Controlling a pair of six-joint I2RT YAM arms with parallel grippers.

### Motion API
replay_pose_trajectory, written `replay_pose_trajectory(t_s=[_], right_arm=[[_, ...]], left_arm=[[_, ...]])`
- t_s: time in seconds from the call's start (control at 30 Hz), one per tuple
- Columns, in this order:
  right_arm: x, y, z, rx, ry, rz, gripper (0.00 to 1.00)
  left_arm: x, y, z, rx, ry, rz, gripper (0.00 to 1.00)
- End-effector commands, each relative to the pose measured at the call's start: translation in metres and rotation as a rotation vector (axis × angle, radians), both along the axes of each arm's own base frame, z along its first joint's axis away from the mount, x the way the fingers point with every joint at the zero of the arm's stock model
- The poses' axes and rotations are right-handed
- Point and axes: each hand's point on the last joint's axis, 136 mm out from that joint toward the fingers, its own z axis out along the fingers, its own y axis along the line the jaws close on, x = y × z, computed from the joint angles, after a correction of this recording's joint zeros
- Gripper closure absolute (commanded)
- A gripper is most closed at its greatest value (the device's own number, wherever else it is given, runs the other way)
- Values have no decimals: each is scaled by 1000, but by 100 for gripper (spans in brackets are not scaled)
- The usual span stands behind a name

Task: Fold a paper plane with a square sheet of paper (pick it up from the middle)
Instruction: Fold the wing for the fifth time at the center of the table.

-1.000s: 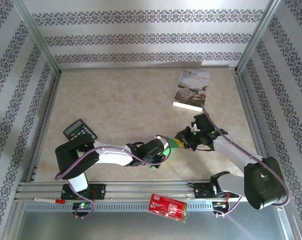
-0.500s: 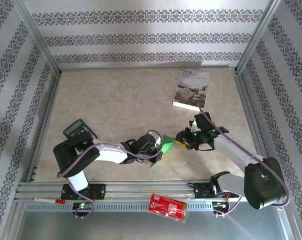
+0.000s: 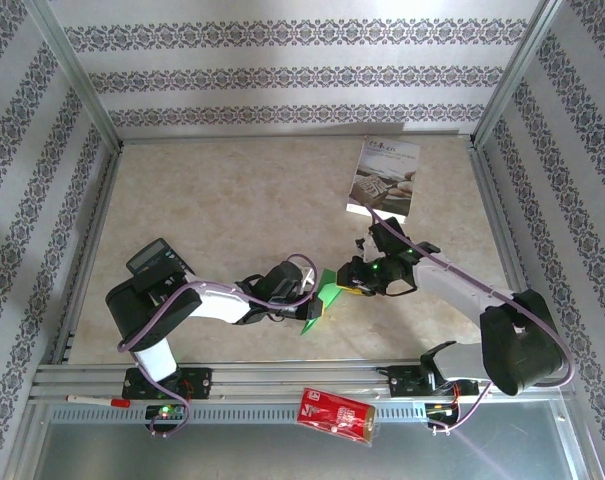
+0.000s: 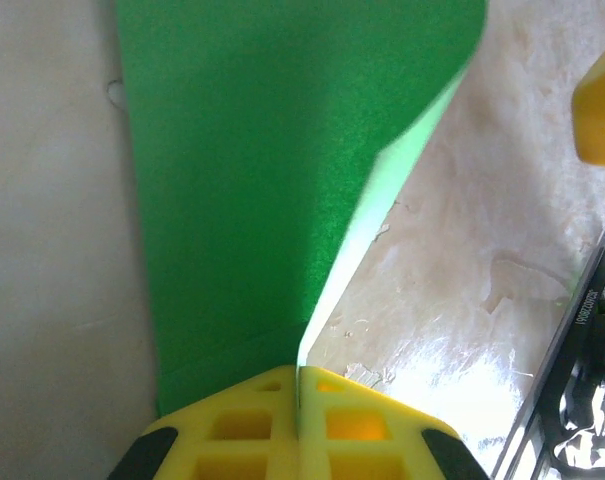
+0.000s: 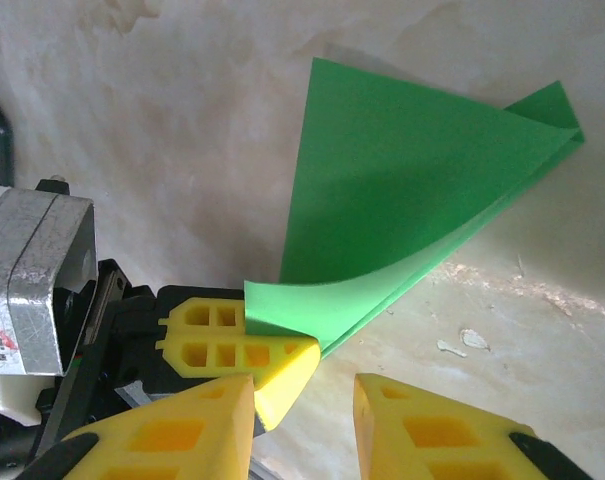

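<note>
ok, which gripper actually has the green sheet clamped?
The left gripper: its jaws are shut on the green sheet at its edge. The right gripper sits close by with jaws apart, no paper between them.

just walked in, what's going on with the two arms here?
They are partway through folding a paper plane. The left gripper is shut on one edge of the green sheet of paper, which is folded over on itself but is not yet a dart shape. The right gripper sits right beside that grip with its jaws apart, holding nothing. The booklet, calculator and red packet lie off to the sides, untouched.
</note>
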Motion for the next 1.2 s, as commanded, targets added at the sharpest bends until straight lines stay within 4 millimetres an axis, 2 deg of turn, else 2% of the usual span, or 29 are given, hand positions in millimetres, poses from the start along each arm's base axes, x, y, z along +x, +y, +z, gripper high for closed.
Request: replay_pose_trajectory(t_s=[0.0, 0.3, 0.77, 1.17], right_arm=[[4, 6, 4, 6, -24, 33, 69], [0, 16, 5, 10, -56, 92, 69], [14, 44, -2, 12, -103, 150, 74], [26, 57, -16, 18, -107, 160, 79]], left_arm=[[6, -1, 3, -56, 13, 22, 100], [8, 0, 1, -125, 80, 45, 100], [8, 9, -9, -183, 159, 101, 100], [2, 18, -31, -179, 249, 151, 100]])
